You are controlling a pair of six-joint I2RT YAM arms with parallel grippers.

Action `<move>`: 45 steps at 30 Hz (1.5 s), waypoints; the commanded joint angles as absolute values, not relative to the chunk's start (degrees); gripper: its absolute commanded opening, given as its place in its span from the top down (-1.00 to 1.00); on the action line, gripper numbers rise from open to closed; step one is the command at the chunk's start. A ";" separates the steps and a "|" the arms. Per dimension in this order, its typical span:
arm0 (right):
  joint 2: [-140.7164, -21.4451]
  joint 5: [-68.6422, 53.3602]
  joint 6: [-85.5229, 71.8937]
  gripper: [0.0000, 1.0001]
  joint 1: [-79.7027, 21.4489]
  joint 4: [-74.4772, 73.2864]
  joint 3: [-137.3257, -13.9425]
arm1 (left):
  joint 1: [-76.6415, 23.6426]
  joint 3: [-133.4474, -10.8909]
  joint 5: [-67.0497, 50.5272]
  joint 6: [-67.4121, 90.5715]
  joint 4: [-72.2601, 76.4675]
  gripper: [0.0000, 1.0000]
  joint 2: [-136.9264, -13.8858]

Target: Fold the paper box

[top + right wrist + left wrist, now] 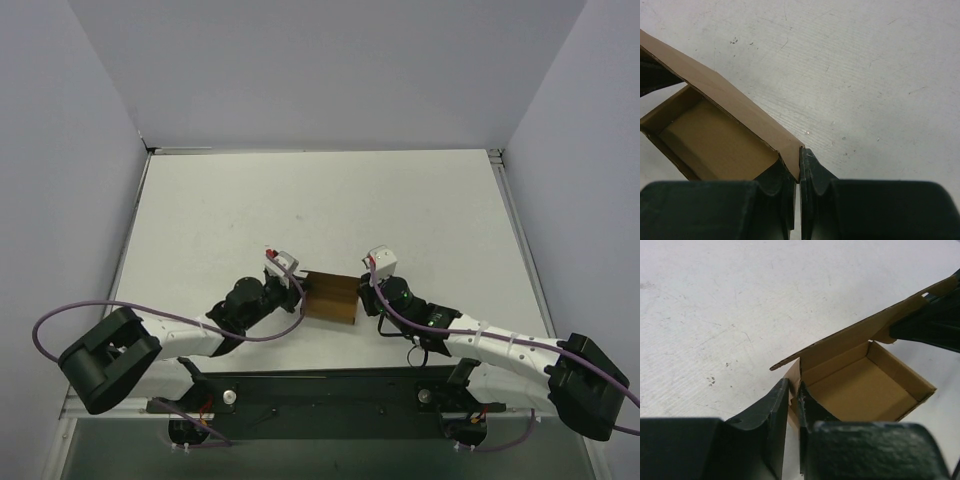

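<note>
one paper box (pixel 332 298) sits on the white worktop (pixel 330 200), at the near middle, directly between the two arms. it is plain brown cardboard inside and out. seen from the wrists, it is an open, shallow tray with four low walls and one long lid panel (pixel 850 337) rising tilted from its far side. one small slot is cut near the right end of that panel.

there are two claws, one at each end of the box. the left claw (pixel 298 290) is at the box's left end. in its own wrist view the left claw (pixel 794 390) is narrow, and its two black fingers (pixel 777 410) have the thin cardboard of the near left corner between them and touching them. the right claw (pixel 367 292) is at the right end. in its wrist view the right claw (pixel 800 159) is pinched almost together on the corner of the lid panel (pixel 740 107), with the cardboard edge running into the slit between the fingers.

two purple cables show, one looping out from the left arm (pixel 90 310) and one along the right arm (pixel 480 325). each wrist carries one small white block with a red spot, two in all (pixel 283 262) (pixel 381 260). three pale grey walls (pixel 330 70) enclose the worktop.
</note>
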State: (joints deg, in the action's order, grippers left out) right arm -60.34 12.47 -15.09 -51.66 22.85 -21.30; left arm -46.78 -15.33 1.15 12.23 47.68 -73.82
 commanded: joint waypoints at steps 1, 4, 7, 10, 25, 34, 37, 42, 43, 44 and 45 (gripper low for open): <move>-60.64 12.48 -15.56 1.00 -51.24 24.70 -21.80 | -47.46 -18.10 2.19 10.90 51.94 0.70 -75.76; -61.96 14.05 -16.52 1.00 -51.24 25.75 -22.06 | -48.34 -19.07 3.42 10.72 52.82 0.94 -78.39; -64.59 17.21 -18.01 1.00 -51.59 26.54 -22.94 | -51.06 -19.42 8.32 10.28 54.40 1.00 -81.82; -67.32 20.64 -20.21 1.00 -52.38 30.40 -22.33 | -55.96 -18.55 17.01 7.57 59.57 1.00 -86.03; -71.72 36.83 -33.02 1.00 -60.73 22.51 -27.86 | -66.09 -15.47 34.09 7.82 80.85 1.00 -102.30; -72.68 35.16 -42.71 1.00 -60.21 19.25 -29.44 | -70.84 -14.85 38.06 7.03 88.07 1.00 -110.30; -73.47 34.98 -44.29 1.00 -60.03 18.98 -29.36 | -71.36 -14.94 38.49 6.77 87.28 1.00 -110.04; -73.39 35.16 -47.01 1.00 -59.85 18.90 -29.53 | -72.07 -15.73 38.15 6.77 87.54 1.00 -111.44; -73.13 35.42 -47.37 1.00 -59.85 18.90 -29.62 | -72.24 -15.82 38.14 6.85 87.63 1.00 -111.79; -73.21 35.51 -47.63 1.00 -59.85 18.81 -29.79 | -72.42 -15.91 38.23 6.68 87.54 1.00 -111.88; -73.21 35.77 -48.33 1.00 -59.85 18.72 -29.97 | -72.60 -16.00 38.15 6.68 87.37 1.00 -112.06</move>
